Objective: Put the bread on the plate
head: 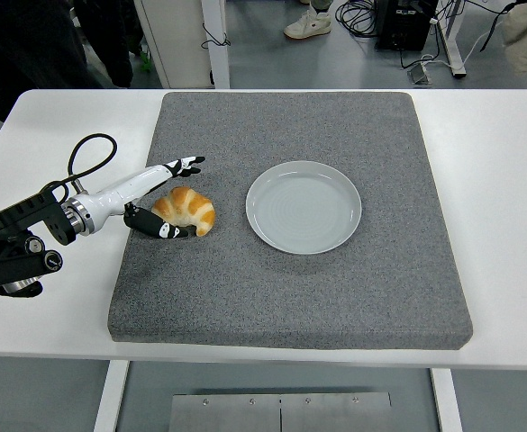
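1. My left hand (159, 200) brackets the bread (186, 210), fingers spread, not gripping it.
2. Bread lies on the grey mat (290, 297), left of the plate (304, 207), open mat between.

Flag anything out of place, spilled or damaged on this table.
Nothing stands out. The croissant lies whole on the grey mat, left of the empty plate, with the left hand around it. No crumbs, spills or damage show.
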Tool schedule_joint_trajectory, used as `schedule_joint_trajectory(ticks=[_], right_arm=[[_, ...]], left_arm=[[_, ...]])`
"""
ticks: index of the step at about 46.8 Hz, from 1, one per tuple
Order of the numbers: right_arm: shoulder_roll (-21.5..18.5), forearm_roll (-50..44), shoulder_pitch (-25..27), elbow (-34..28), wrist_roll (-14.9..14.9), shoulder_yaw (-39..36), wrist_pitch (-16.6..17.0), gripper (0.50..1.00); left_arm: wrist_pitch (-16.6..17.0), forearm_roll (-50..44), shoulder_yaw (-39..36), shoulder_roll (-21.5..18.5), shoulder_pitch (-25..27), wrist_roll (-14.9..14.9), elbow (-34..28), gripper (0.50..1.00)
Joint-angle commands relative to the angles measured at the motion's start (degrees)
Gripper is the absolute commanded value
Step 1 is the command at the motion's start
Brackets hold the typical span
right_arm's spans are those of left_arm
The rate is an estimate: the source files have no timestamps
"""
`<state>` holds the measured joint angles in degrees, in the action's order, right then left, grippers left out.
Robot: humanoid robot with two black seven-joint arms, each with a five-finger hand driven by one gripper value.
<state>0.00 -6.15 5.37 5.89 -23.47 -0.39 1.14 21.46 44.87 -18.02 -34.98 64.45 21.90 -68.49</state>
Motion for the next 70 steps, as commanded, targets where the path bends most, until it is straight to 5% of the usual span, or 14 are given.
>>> schedule_joint_trajectory(ticks=[1, 7, 29, 46, 70], right_arm=[[0.0, 0.09, 0.26, 0.0, 0.0, -0.05, 0.0, 1.0], [0.0, 0.0, 0.61, 0.0, 0.0, 0.04, 0.0, 1.0], [0.0, 0.0, 1.67, -1.5, 0.0, 0.04, 0.0, 1.0], [0.0, 0.09, 1.75, -1.5, 0.0, 0.04, 0.0, 1.0], [0.0, 0.09, 1.31, -1.5, 0.0, 0.04, 0.0, 1.0]], left_arm=[[-0.01, -0.04, 0.44, 0.26, -0.11, 0.07, 0.2, 0.875], [-0.1, -0.04, 1.06, 0.35, -0.9, -0.02, 0.28, 0.808], [-0.28, -0.13, 1.32, 2.45, -2.05, 0.24, 2.83, 0.796], [-0.28, -0.13, 2.55, 1.84, -1.35, 0.51, 2.83, 0.5], [-1.33, 0.05, 4.04, -2.46, 3.22, 0.51, 2.74, 0.5]])
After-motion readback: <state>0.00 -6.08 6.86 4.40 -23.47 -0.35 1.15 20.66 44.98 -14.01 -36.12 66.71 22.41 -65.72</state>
